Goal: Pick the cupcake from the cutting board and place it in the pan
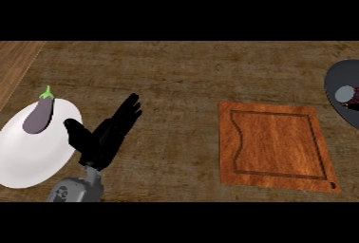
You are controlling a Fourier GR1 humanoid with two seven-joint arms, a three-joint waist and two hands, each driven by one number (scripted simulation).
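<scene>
The wooden cutting board (277, 146) lies right of centre on the counter with nothing on it. At the right edge a dark pan (338, 81) is partly cut off by the frame. Inside the pan sits a small object with a grey top and a dark reddish base, the cupcake (345, 94), partly cut off too. My left hand (105, 135) is at the lower left, open with straight fingers pointing up and right, holding nothing. My right hand shows nowhere in the head view.
A white plate (28, 152) sits at the left edge with a purple eggplant (38, 116) on its upper part. A lighter wooden strip (14, 66) runs along the upper left corner.
</scene>
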